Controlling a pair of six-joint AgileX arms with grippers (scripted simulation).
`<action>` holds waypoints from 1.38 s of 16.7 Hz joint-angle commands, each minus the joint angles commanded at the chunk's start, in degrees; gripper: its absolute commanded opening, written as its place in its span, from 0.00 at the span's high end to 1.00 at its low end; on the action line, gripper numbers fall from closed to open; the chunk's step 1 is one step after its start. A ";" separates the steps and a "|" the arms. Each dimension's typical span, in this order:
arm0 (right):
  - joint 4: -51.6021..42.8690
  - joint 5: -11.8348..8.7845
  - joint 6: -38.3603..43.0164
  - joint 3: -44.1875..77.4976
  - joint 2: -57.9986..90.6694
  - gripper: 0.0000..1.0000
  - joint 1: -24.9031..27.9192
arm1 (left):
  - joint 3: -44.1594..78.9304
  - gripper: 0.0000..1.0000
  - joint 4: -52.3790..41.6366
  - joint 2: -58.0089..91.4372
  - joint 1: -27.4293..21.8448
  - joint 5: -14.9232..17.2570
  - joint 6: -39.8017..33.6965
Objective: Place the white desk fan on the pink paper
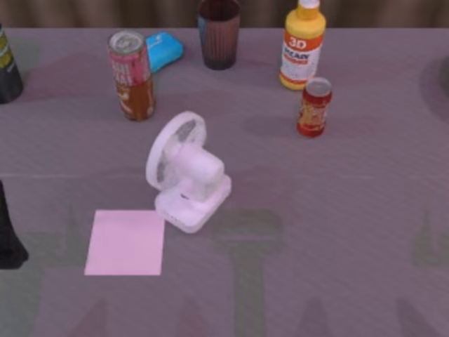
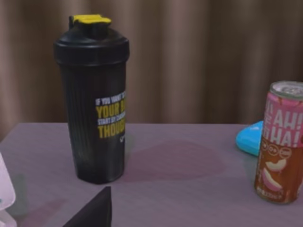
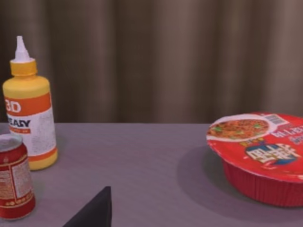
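The white desk fan (image 1: pixel 188 172) stands upright near the table's middle, its round grilled head turned toward the left rear. The pink paper (image 1: pixel 126 242) lies flat to the fan's front left, its far right corner right beside the fan's base. My left gripper (image 1: pixel 8 242) shows only as a dark shape at the table's left edge, well left of the paper and apart from the fan. In the right wrist view my right gripper (image 3: pixel 94 210) is just a dark tip low in the picture, and it is outside the top view. Neither gripper holds anything that I can see.
Along the back stand a black shaker bottle (image 2: pixel 94 104), a pink and brown can (image 1: pixel 132 76), a blue object (image 1: pixel 163 49), a brown cup (image 1: pixel 219 31), a yellow bottle (image 1: pixel 302 45) and a red can (image 1: pixel 314 107). A red noodle bowl (image 3: pixel 260 151) sits far right.
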 joint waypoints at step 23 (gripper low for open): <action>0.00 0.00 0.00 0.00 0.00 0.00 0.00 | 84.62 0.00 -69.03 87.94 -20.55 1.02 5.49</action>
